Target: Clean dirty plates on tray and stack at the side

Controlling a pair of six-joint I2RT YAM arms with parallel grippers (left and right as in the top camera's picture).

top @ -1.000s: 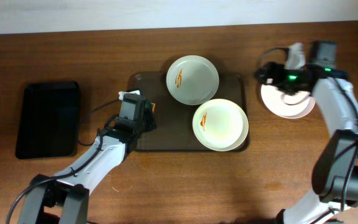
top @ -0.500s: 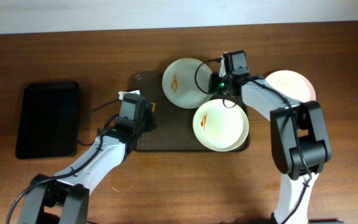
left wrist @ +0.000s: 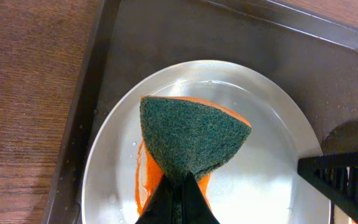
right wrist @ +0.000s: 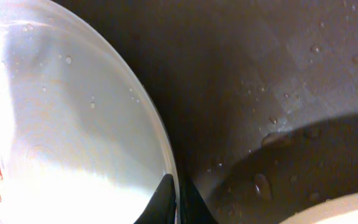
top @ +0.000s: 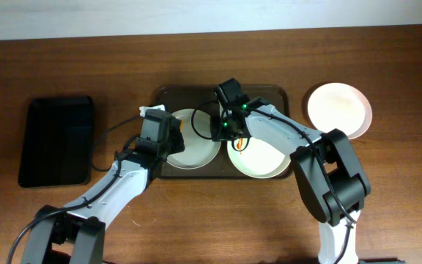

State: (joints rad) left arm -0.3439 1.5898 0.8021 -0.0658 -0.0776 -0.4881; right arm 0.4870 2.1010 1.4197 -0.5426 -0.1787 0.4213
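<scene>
The dark brown tray (top: 269,97) carries two dirty plates. The pale grey-green plate (top: 196,147) lies at its left. My right gripper (top: 223,132) is shut on that plate's right rim; in the right wrist view the gripper (right wrist: 176,200) pinches the rim, and the plate (right wrist: 61,137) shows an orange smear. My left gripper (left wrist: 178,202) is shut on a green-and-orange sponge (left wrist: 191,137) held over the same plate (left wrist: 260,168). A cream plate (top: 266,158) with a smear sits at the tray's right. A third white plate (top: 341,108) rests on the table, right of the tray.
A smaller glossy black tray (top: 56,139) lies at the far left of the wooden table (top: 86,59). The right arm reaches across the cream plate. Water drops dot the brown tray (right wrist: 272,74).
My right gripper left the white plate at the right, crossed to the tray, shut on the grey-green plate's rim and pulled it left and forward, under the left gripper's sponge.
</scene>
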